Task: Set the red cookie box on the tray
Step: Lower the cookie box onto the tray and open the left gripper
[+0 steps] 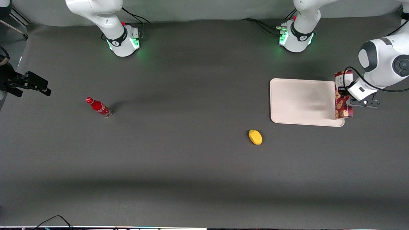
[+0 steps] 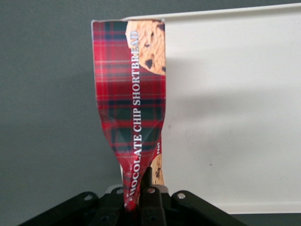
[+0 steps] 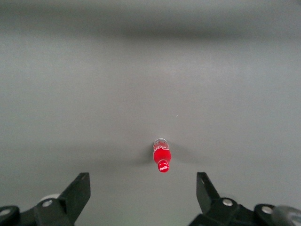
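The red cookie box (image 1: 343,103) is a slim tartan carton printed with chocolate-chip cookies. It hangs over the edge of the tray (image 1: 300,102) at the working arm's end of the table. My gripper (image 1: 343,93) is shut on the box's middle. In the left wrist view the box (image 2: 129,89) runs away from the gripper (image 2: 138,181). It is squeezed narrow where the fingers pinch it. One long side of it lies over the cream tray (image 2: 235,117), the other over the dark table. Whether the box touches the tray I cannot tell.
A yellow oval object (image 1: 255,137) lies on the table nearer the front camera than the tray. A red soda bottle (image 1: 99,107) stands toward the parked arm's end, also seen as the bottle (image 3: 161,157) in the right wrist view.
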Robot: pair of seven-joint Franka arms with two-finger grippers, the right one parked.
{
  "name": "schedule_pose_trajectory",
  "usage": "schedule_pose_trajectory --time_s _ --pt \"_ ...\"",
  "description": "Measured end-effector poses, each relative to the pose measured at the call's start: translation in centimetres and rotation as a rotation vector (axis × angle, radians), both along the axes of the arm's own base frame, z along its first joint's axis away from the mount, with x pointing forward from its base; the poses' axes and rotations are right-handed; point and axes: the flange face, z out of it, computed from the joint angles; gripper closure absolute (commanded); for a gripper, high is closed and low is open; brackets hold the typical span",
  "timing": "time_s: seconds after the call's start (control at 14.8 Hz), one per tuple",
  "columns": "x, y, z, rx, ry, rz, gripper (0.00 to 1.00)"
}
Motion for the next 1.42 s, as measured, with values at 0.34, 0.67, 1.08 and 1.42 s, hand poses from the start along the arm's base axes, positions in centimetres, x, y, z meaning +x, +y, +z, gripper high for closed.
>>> schedule_pose_trajectory --time_s 0.34,0.67,1.08,1.42 --pt "-0.3 -0.3 -0.5 -0.016 -0.017 0.020 1.00" --pt "-0.2 -0.4 -1.8 -0.023 -0.025 0.020 0.55" --pt "-0.1 -0.6 -2.3 -0.030 -0.023 0.023 0.00" --pt "1.4 -0.7 -0.9 -0.025 -0.035 0.012 0.00"
